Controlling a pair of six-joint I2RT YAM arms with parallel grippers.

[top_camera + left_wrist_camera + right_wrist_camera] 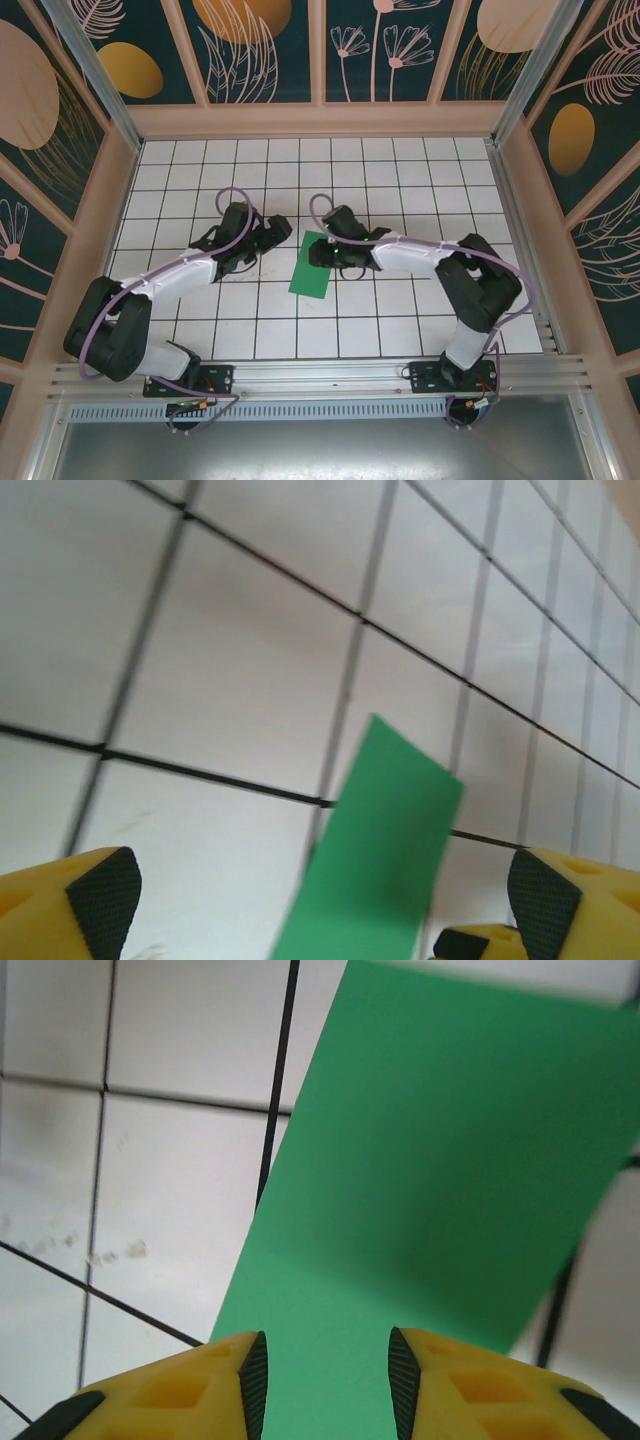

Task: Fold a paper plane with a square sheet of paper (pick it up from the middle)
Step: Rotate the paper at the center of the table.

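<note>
The square sheet of paper (311, 275) is a bright-green oblong about one tile wide and two long, lying slantwise on the white tiles at mid-table. My right gripper (319, 254) hovers over its far end. In the right wrist view the green paper (440, 1170) spreads under the right gripper (325, 1385), whose jaws stand apart with nothing pinched. My left gripper (280, 232) sits just left of the paper's far end. In the left wrist view the left gripper (325, 910) is wide open, with the paper (375, 850) beyond the gap, nearer the right finger.
The white grid-tiled table (400, 310) is boxed in by low wooden walls (320, 120) on the far, left and right sides. An aluminium rail (320, 375) carrying both arm bases runs along the near edge.
</note>
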